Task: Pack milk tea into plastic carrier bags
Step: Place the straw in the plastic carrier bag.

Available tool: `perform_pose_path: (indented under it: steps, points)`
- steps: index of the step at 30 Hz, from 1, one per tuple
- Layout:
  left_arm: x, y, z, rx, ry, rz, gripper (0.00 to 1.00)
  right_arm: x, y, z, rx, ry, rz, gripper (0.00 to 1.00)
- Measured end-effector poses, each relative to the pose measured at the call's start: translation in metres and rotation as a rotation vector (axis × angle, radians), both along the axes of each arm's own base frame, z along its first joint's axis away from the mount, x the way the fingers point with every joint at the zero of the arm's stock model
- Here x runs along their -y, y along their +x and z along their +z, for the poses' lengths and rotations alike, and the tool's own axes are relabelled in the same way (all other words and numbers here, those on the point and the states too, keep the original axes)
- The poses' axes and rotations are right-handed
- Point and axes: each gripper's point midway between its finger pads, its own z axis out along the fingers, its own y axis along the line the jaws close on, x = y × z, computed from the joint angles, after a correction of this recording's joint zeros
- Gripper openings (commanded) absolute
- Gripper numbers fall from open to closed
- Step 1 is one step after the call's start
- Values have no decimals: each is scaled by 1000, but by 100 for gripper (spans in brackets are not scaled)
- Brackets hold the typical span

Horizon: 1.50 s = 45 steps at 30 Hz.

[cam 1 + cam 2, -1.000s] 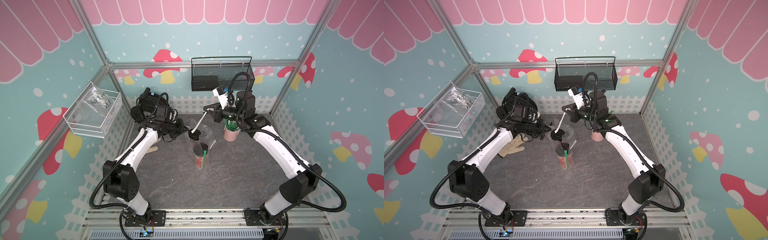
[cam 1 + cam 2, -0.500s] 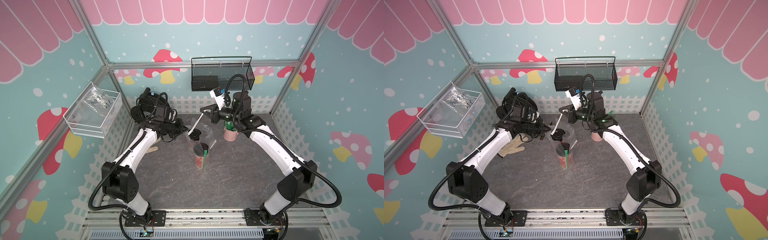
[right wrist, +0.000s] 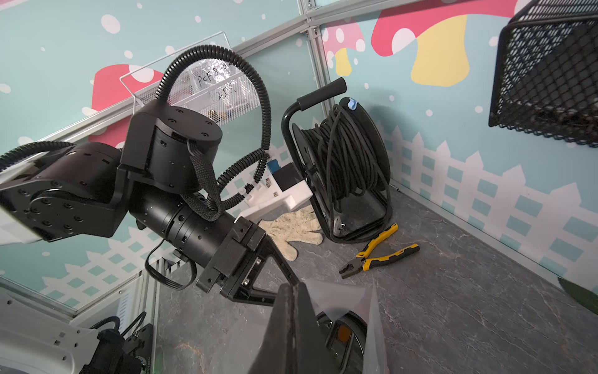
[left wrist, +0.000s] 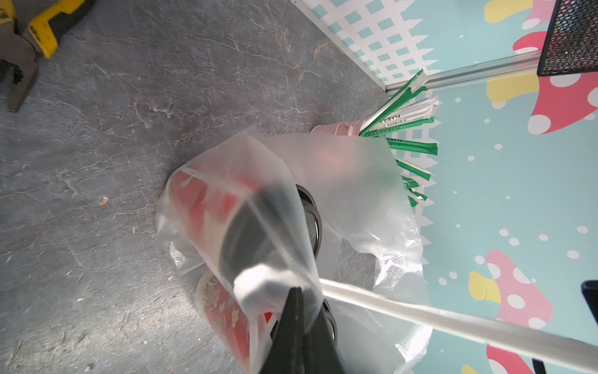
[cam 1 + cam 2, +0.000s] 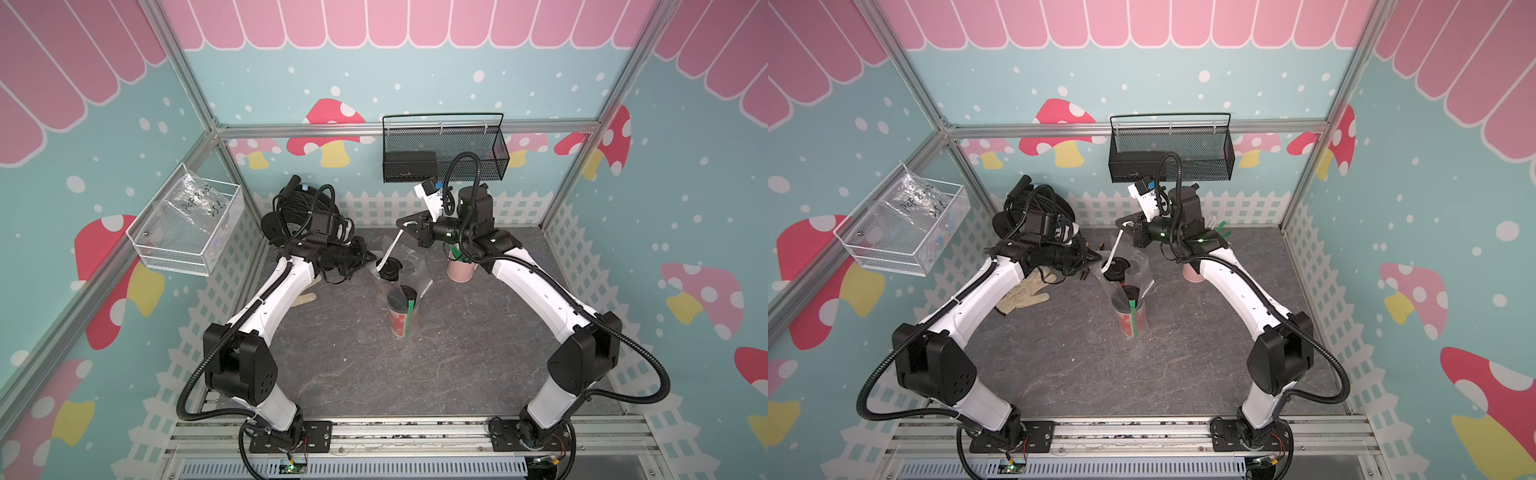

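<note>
The grey stone-patterned tabletop (image 5: 374, 374) carries the plastic bag (image 5: 419, 286) (cups (image 5: 400, 326) inside), a pink straw pot (image 5: 460, 272), a work glove (image 5: 1021, 293), a cable reel (image 3: 343, 162) and yellow-handled pliers (image 3: 378, 255).

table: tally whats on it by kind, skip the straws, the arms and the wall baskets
cups: 2
plastic bag: 1
pink pot: 1
glove: 1
pliers: 1
cable reel: 1
total: 7
</note>
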Motion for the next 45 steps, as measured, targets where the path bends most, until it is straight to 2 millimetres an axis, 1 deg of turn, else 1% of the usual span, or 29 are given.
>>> perform_pose_path:
  steps: [6,22,25,28,32,39,41,45]
  points:
    - [-1,0,0,0,0,2,3,-1,1,2,-1,5,1,0]
    - [0,0,-1,0,-4,-1,3,-18,21,6,35,-1,-18,0]
    - [0,0,-1,0,-4,-1,3,-22,28,1,39,-23,-21,0]
    - [0,0,-1,0,-4,-1,3,-25,35,-9,34,-57,-28,0]
    - [-1,1,-1,0,-4,1,3,-27,38,-24,14,-100,-33,0]
    - [-1,1,-1,0,-7,1,3,-31,42,-33,5,-119,-22,0]
    - [-1,1,-1,0,-7,1,3,-32,43,-37,-1,-122,-16,3]
    - [-1,1,-1,0,-8,1,3,-35,45,-46,-17,-129,-6,4]
